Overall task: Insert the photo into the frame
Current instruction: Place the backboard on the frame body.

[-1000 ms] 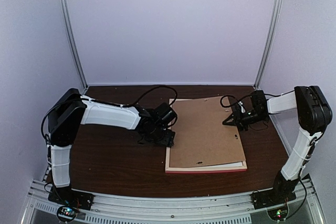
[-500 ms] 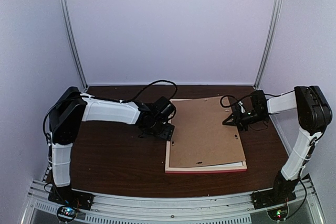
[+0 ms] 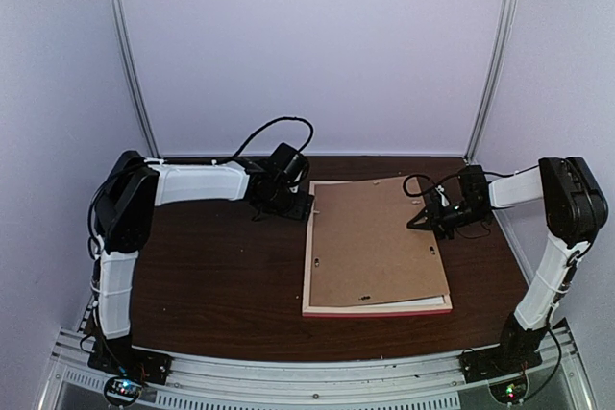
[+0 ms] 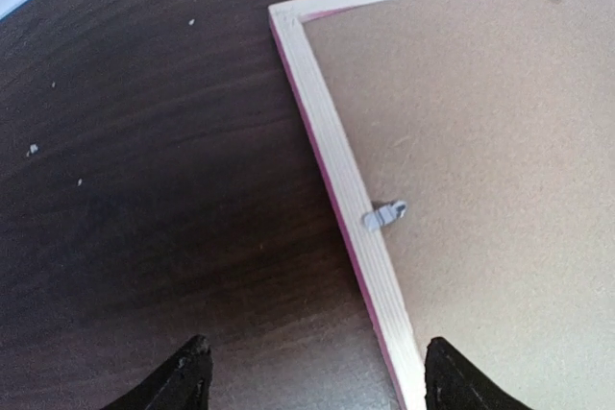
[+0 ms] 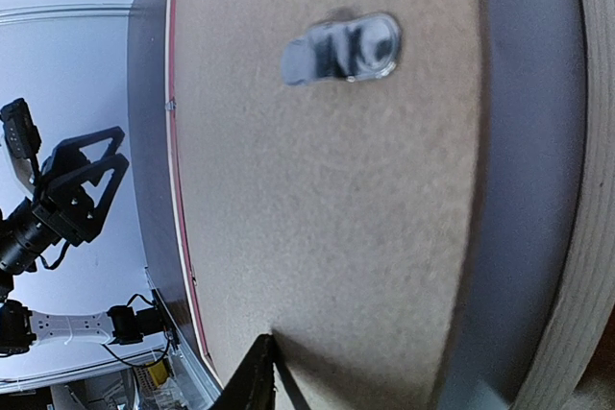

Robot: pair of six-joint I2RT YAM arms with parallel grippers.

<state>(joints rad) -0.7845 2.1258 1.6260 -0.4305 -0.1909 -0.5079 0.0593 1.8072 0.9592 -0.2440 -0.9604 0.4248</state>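
The frame [image 3: 380,311] lay face down toward the right of the table [image 3: 211,276], pale wood rails up and its pink front showing only as a thin line along the edges. The backing [image 3: 375,237] sat on top of it, covering most of the opening. I could see only a white strip of what was likely the photo, at the backing's near edge. The rest of it seemed to be under the backing.

My left gripper [image 3: 293,206] hung just off the frame's far-left corner, over bare table, jaws well apart and holding nothing. From its wrist I looked down the left rail [image 4: 332,151], where one small metal clip [image 4: 384,215] lay across the wood with its tip on the backing. I judged I was there to work that clip, since the backing cannot be locked in or freed without turning it.

My right gripper [image 3: 428,221] was low at the backing's right edge. Its camera sat so close that the board filled the view, with a metal hanger [image 5: 341,48] on it and only one fingertip [image 5: 258,376] visible. A strip of pale sheet showed between the board's edge and the right rail, so that side was not fully covered. Whether those jaws were clamped on the edge or merely resting beside it, I could not tell. Steadying that side would make sense while the left worked the clips.
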